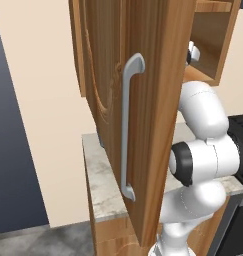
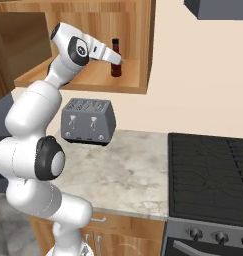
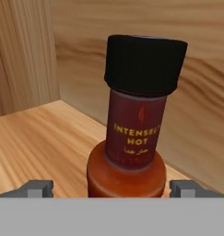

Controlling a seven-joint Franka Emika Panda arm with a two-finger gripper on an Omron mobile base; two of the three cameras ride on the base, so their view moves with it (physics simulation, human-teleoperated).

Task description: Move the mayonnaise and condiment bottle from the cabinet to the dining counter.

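The condiment bottle (image 3: 132, 138), dark red-brown with a black cap and an "Intensely Hot" label, stands upright on the shelf of the open wooden cabinet (image 2: 93, 75), near its right wall. My gripper (image 2: 118, 61) reaches into the cabinet at the bottle (image 2: 116, 70) and is open. In the hand view the gripper (image 3: 113, 189) has one grey fingertip (image 3: 39, 188) on each side of the bottle's shoulder, well apart from it. The mayonnaise and the dining counter are out of view.
The cabinet door (image 1: 143, 100) with its long grey bar handle (image 1: 127, 125) swings out close to my arm. Below the shelf a grey toaster (image 2: 88, 121) sits on a small marble counter (image 2: 128, 170), beside a black stove (image 2: 208, 175).
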